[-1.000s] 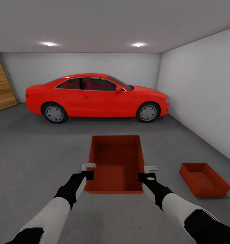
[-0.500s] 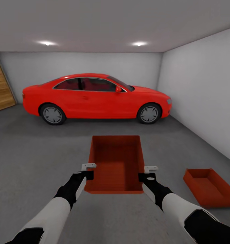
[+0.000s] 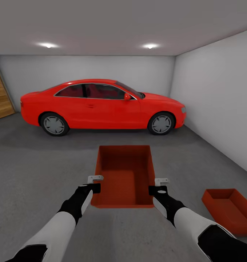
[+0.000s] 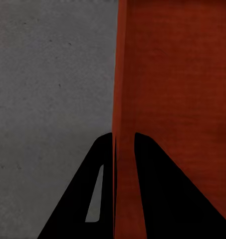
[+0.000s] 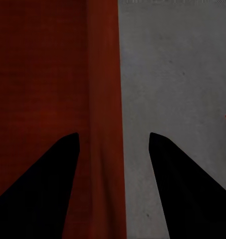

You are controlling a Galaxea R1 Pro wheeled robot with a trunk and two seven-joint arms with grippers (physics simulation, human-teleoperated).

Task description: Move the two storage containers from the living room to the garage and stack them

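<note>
A bare garage with white-grey walls (image 3: 214, 98), two ceiling spotlights (image 3: 150, 46) and a rough dark grey concrete floor (image 3: 36, 163) holds a red coupe car (image 3: 101, 105). The left tool (image 3: 95, 183) is clamped on the left wall of an orange-red open-topped storage container (image 3: 125, 174); the right tool (image 3: 159, 185) straddles its right wall, spread wider. A second identical container (image 3: 228, 211) rests on the floor near the right wall.

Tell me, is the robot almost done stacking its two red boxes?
Nearly. Both boxes are in the garage. One box sits on the grey floor at the robot's right. The other box is carried in front, the left gripper pinching its side wall; the right gripper straddles the other wall with its fingers apart. Left to do: set the carried box on top of the one on the floor.
</note>
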